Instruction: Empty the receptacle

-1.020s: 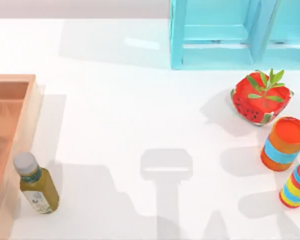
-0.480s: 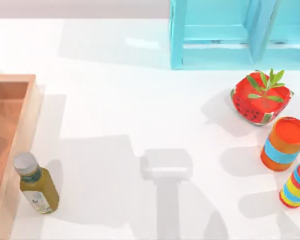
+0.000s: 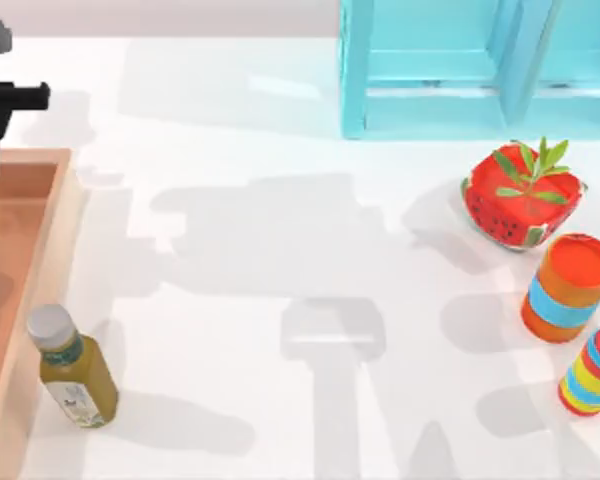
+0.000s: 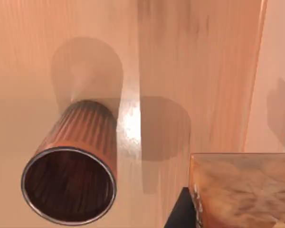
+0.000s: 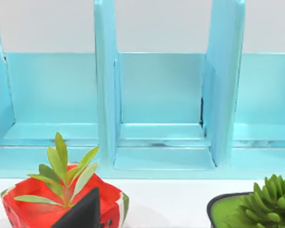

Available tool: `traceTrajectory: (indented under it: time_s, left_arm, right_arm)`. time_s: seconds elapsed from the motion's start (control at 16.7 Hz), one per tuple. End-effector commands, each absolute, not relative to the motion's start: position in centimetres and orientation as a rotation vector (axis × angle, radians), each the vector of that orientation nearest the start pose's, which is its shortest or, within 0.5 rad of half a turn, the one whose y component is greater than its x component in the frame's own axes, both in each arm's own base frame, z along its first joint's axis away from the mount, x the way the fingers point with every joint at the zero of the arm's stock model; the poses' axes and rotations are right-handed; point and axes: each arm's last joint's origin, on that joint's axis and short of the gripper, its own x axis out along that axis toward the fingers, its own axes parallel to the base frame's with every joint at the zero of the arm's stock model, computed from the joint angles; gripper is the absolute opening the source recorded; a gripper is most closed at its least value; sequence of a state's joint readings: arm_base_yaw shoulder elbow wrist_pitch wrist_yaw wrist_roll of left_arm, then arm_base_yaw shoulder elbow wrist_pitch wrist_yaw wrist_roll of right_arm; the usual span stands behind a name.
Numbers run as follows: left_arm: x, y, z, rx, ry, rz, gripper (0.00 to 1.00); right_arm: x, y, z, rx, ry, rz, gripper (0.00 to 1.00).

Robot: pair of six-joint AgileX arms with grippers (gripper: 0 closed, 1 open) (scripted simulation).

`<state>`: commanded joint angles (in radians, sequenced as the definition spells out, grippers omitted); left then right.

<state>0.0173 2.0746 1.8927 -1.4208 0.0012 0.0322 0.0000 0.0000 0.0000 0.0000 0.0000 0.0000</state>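
Note:
The receptacle (image 3: 46, 240), a shallow tan-orange wooden box, lies at the table's left edge, partly cut off by the top view. My left arm (image 3: 0, 97) hangs over its far end. In the left wrist view, its wooden floor (image 4: 190, 71) holds a small brown ribbed cup (image 4: 73, 166) standing upright with its mouth towards the camera. A tan wooden block (image 4: 242, 190) is held in my left gripper. An olive-green bottle (image 3: 72, 366) with a grey cap stands on the table just outside the box's right wall. A dark part of my right gripper (image 5: 84, 211) shows near a watermelon pot.
A turquoise wooden crate (image 3: 460, 70) stands at the back right. In front of it are a watermelon-patterned plant pot (image 3: 522, 200), an orange can with a blue band (image 3: 568, 288) and a striped can (image 3: 592, 372). A green succulent in a dark pot (image 5: 256, 204) stands near the crate.
My left arm has come into the top view at the far left, over the receptacle's far end, and its shadow now crosses the table. The bottle and cans have not moved.

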Motion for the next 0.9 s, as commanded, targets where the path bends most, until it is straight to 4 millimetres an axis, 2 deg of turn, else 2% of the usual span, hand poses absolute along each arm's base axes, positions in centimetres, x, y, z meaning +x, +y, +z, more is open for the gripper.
traceTrajectory:
  time_s: [0.42, 0.54, 0.72, 0.9]
  left_arm:
    - [45.1, -6.9, 21.9, 0.014, 1.600, -0.010, 0.00]
    - [46.2, -10.2, 20.6, 0.014, 1.592, -0.010, 0.00]
    - [46.7, -15.8, 18.6, 0.016, 1.589, -0.010, 0.00]
    - [46.6, -19.1, 17.4, 0.014, 1.575, -0.014, 0.00]
  right_arm:
    - [10.6, -0.1, 16.0, 0.000, 0.000, 0.000, 1.00]
    - [10.6, -0.1, 16.0, 0.000, 0.000, 0.000, 1.00]
    - [10.6, -0.1, 16.0, 0.000, 0.000, 0.000, 1.00]
    - [10.6, -0.1, 16.0, 0.000, 0.000, 0.000, 1.00]
